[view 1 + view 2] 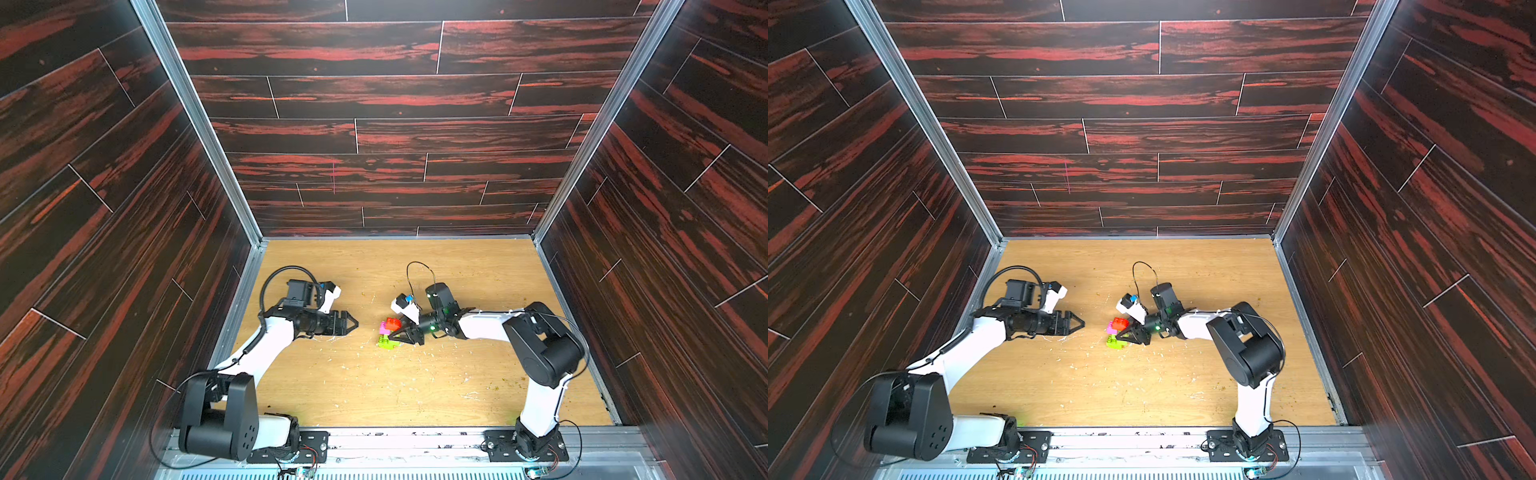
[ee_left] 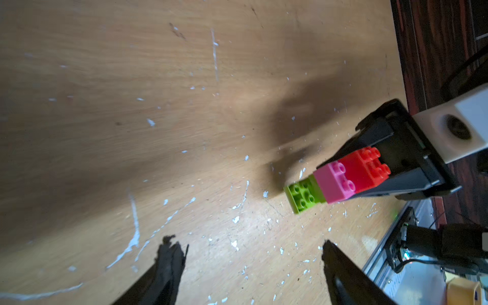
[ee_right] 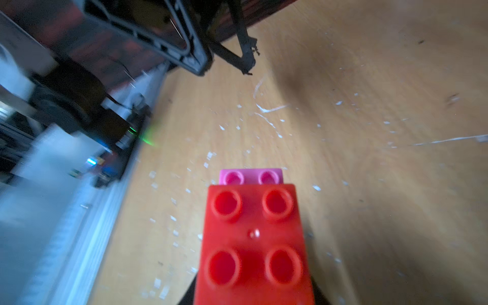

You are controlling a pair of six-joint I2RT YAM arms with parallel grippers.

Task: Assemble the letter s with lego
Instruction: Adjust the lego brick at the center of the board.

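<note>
The tabletop [image 1: 415, 386] is brightly lit; a soft dark shadow [image 2: 298, 118] lies beside the bricks [image 2: 335, 182]. The right wrist view blurs toward its edges.

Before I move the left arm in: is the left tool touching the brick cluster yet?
Apart. The left wrist view shows bare wooden table between the open left tool and the lime green end of the brick cluster.

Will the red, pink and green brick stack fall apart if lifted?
Probably not: red brick, pink brick and green brick look snapped together. Likely light: small plastic. Green sticks out beyond the right hand, so bumps might loosen it.
</note>
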